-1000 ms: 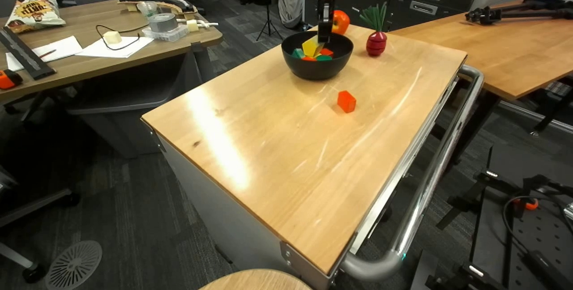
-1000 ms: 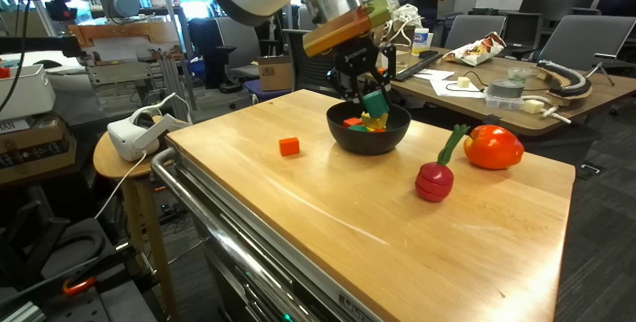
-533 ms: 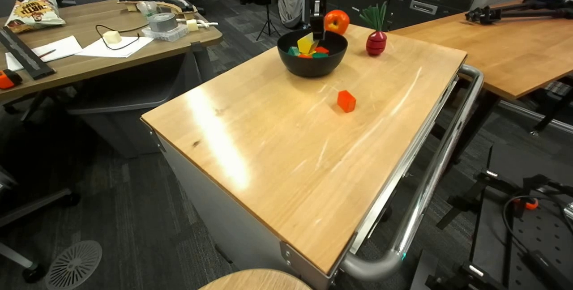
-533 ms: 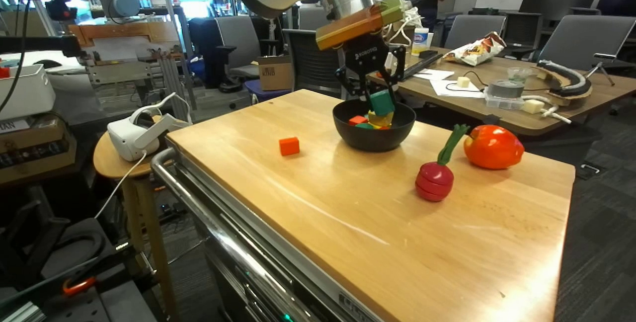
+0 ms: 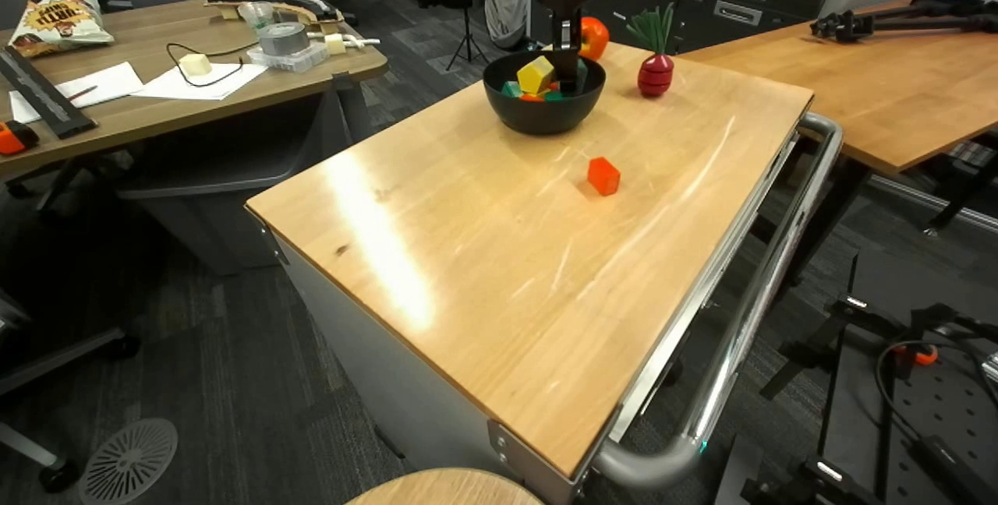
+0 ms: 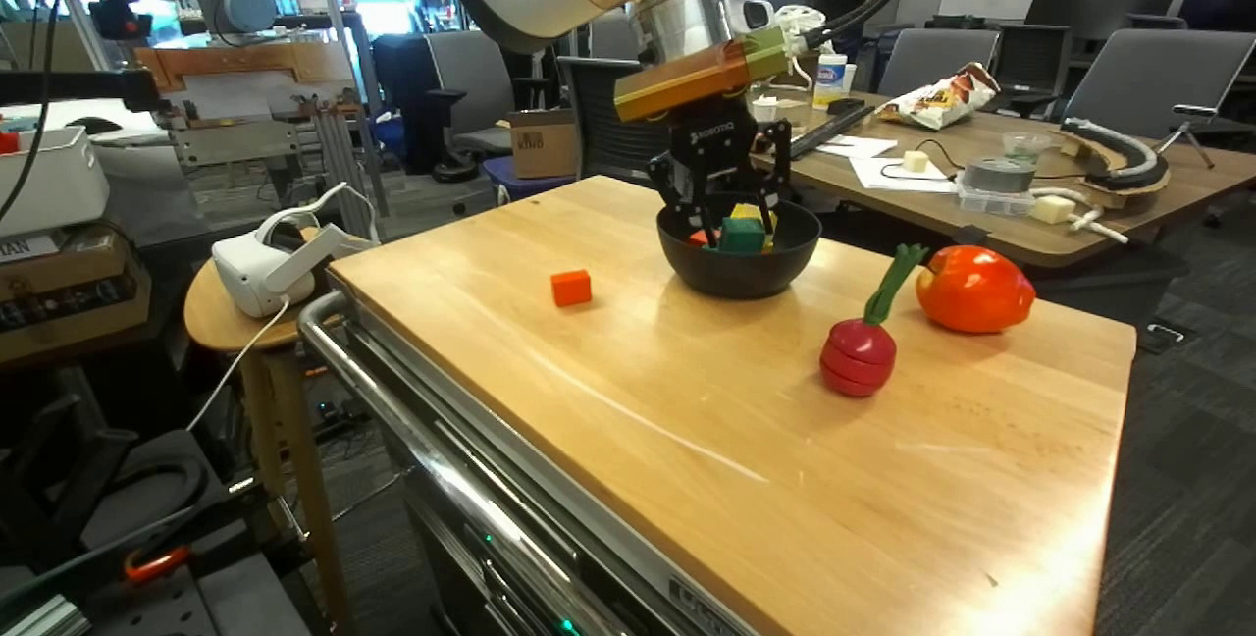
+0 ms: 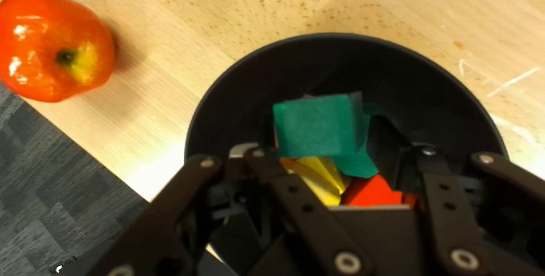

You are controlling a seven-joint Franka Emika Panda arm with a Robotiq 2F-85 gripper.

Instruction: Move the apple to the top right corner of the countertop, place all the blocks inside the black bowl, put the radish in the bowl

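Note:
My gripper (image 6: 740, 230) reaches down into the black bowl (image 6: 738, 280), its fingers on either side of a green block (image 6: 743, 236). In the wrist view a narrow gap shows between this green block (image 7: 315, 127) and the right finger, so the gripper looks open. Yellow (image 7: 319, 182), red (image 7: 374, 193) and other green (image 7: 355, 163) blocks lie in the bowl. An orange-red block (image 5: 603, 177) sits alone on the countertop (image 5: 483, 240). The apple (image 6: 974, 290) stands near the countertop's far edge from the rail. The radish (image 6: 858, 359) stands upright between apple and rail, leaves up.
A metal rail (image 5: 768, 310) runs along one edge of the cart. A stool (image 6: 221, 317) with a white headset (image 6: 260, 268) stands beside the cart. A desk (image 6: 1128, 204) with tape, cables and a snack bag (image 6: 942, 96) lies beyond the opposite edge.
The bowl has shifted slightly away from the rail. My gripper has moved down into it with the green block, which now sits level in the bowl. The fingers look opened.

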